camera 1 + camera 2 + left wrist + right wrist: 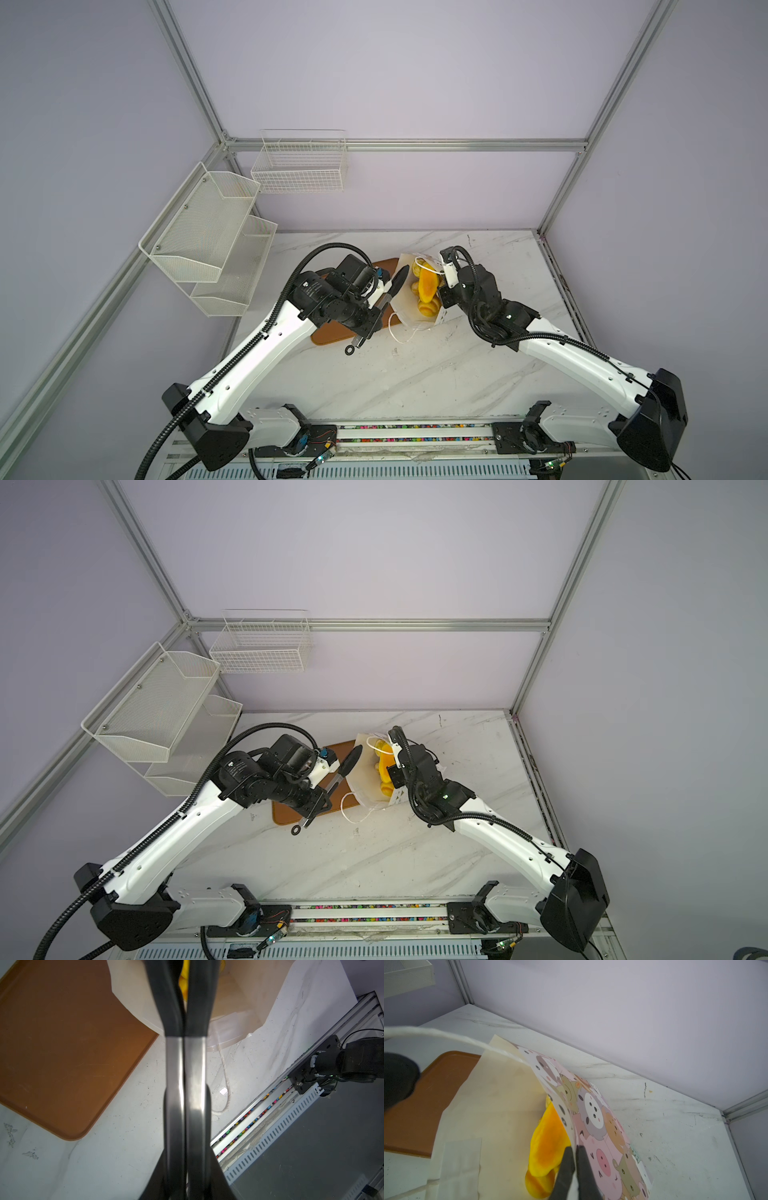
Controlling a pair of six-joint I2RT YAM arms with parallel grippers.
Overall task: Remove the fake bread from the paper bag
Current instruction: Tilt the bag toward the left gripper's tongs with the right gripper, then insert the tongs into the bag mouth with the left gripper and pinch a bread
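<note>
- At the middle of the white marble-patterned desk (415, 374) sits the small paper bag (405, 307), printed outside with pastel cartoon animal faces and white inside. Its mouth gapes open in both top views.
- The golden-yellow toy bread pieces (428, 286) lie piled inside the bag, against its printed wall.
- At the bag's 3 o'clock, the right claw (575, 1148) is clenched on the rim of the printed wall. The paper is pinched between its black fingers, just beside a yellow piece.
- At the bag's 9 o'clock, the left claw (404, 274) is clenched, its fingers closed on a pair of tongs at the white wall's rim. Whether any paper is caught between them cannot be told.
- A brown rectangular tray (328, 334) with rounded corners lies flat at the bag's 8 o'clock, and the bag's white wall overlaps its edge.
- One white cord loop handle (399, 332) lies on the desk at the bag's 6 o'clock.
</note>
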